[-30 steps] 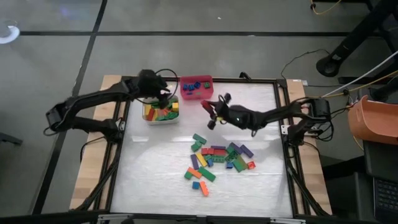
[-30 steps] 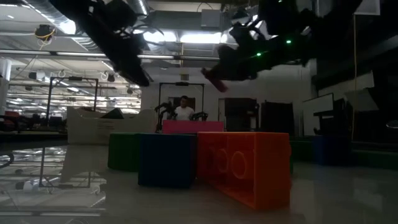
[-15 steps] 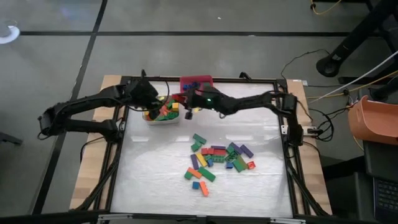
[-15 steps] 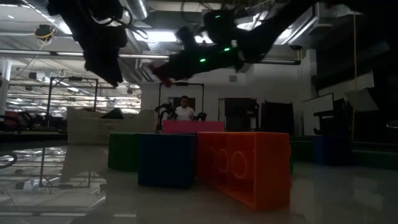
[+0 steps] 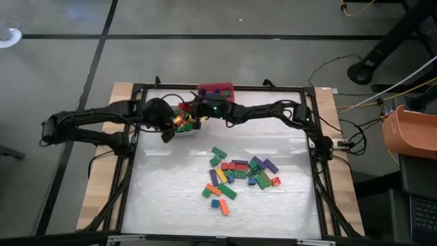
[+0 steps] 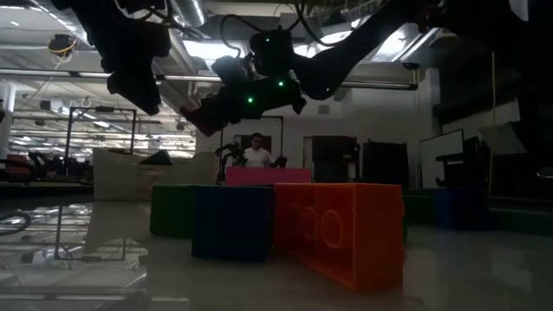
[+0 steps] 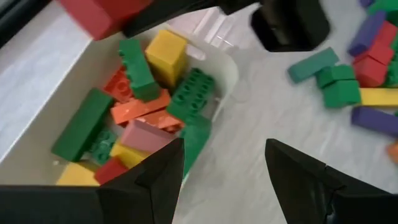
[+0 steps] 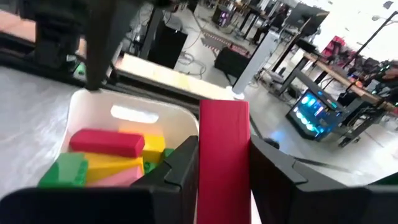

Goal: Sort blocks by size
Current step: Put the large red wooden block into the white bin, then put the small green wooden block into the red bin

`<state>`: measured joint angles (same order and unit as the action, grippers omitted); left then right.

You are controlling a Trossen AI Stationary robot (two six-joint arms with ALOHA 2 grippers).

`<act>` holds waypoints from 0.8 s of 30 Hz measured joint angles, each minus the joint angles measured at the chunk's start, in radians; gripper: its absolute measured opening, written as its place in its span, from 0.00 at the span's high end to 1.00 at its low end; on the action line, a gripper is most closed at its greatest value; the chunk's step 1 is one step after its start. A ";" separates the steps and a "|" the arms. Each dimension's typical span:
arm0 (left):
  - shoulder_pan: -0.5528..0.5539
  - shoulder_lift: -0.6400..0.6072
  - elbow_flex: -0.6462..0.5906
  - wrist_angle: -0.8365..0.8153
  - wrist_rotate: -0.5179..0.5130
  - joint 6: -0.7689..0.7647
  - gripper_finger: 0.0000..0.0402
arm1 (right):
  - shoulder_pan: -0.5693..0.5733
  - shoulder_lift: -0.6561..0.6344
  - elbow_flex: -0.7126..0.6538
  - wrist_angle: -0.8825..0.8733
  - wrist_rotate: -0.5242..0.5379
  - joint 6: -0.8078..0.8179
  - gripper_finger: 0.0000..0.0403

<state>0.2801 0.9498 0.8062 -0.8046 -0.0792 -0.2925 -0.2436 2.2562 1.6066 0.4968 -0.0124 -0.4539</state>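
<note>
Many coloured blocks (image 5: 239, 174) lie loose in the middle of the table. A white bin (image 5: 183, 123) at the far left holds several long blocks (image 7: 143, 106). My right gripper (image 5: 193, 111) reaches from the right to above this bin, shut on a red long block (image 8: 224, 143), which also shows in the low view (image 6: 200, 117) and the left wrist view (image 7: 99, 14). My left gripper (image 7: 224, 168) hangs open and empty at the bin's near edge (image 5: 168, 131), pointing down at a slant. My right gripper pinches the red long block by its two broad sides (image 8: 214, 177) between its two fingers. It comes nearly level from the table's right. The block sticks out forward past the fingertips (image 6: 197, 119), lifted clear above the white bin.
A red bin (image 5: 216, 91) with a few small blocks stands at the far edge, right of the white bin. The black frame (image 5: 311, 137) runs around the white table top. Bare table lies left of and in front of the block pile.
My right gripper has carried the red block from the table's middle toward the left, to above the white bin, rolling its wrist on the way. My left gripper has drawn back from over the bin toward the near edge.
</note>
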 joint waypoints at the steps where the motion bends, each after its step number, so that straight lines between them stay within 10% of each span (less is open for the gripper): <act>1: -0.012 0.000 0.000 0.002 0.000 -0.003 0.48 | 0.000 0.000 0.002 -0.010 0.000 0.000 0.70; 14: -0.154 0.002 -0.001 0.109 -0.002 -0.040 0.48 | 0.001 -0.010 0.003 -0.059 -0.007 -0.001 0.46; 24: -0.264 0.023 -0.167 0.574 -0.002 0.033 0.48 | -0.026 -0.251 0.003 -0.718 0.048 -0.208 0.44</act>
<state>0.0159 0.9723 0.6391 -0.2310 -0.0812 -0.2594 -0.2696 2.0053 1.6100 -0.2211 0.0359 -0.6615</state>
